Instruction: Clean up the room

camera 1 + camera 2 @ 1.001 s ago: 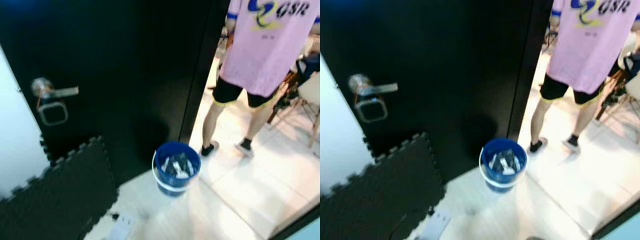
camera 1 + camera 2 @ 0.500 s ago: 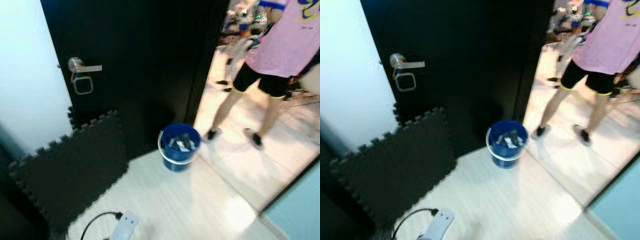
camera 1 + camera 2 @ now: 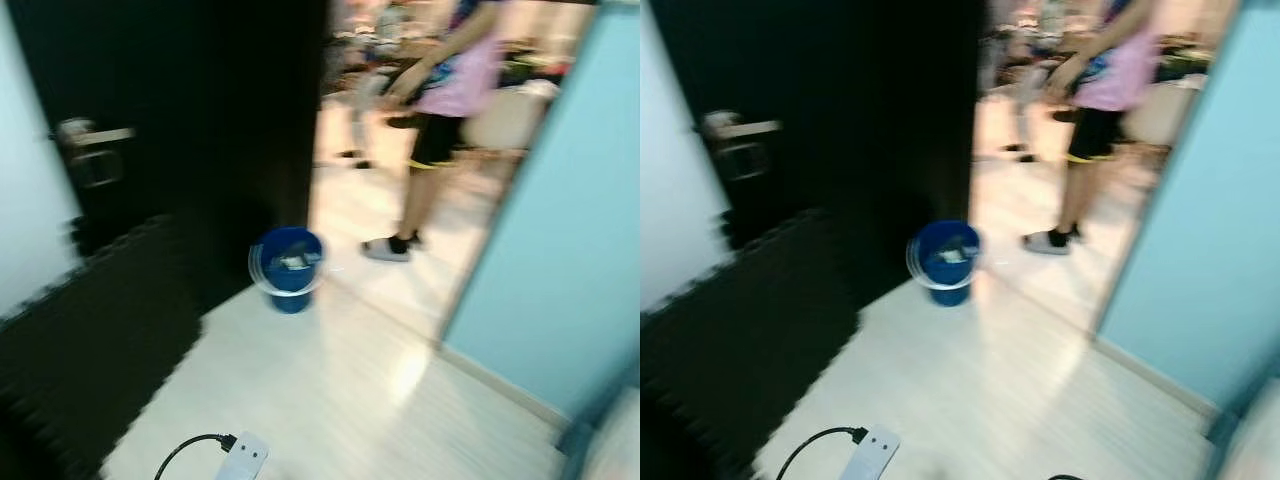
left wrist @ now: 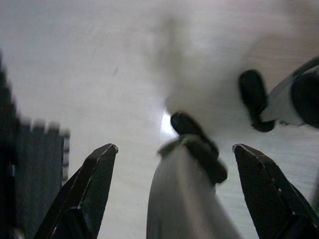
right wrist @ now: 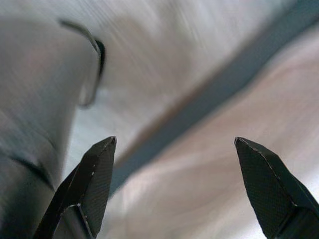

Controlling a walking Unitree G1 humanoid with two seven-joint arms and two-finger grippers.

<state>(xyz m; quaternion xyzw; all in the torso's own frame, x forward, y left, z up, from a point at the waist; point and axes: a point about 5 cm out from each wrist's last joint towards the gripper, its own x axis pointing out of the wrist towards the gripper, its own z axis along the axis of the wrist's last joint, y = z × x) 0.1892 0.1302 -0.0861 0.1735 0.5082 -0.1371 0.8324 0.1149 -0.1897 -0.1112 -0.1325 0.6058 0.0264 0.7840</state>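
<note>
Pale floor (image 3: 330, 390), blue bucket (image 3: 288, 268) ahead.

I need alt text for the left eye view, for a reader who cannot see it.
A blurred doorway: a blue bucket stands on the pale floor beside an open black door, with a person standing beyond it. A dark foam mat lies at left, a white power strip in front.

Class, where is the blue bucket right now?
In the eye views, the bucket stands on the pale floor left of centre, beside the black door, near the person's feet.
</note>
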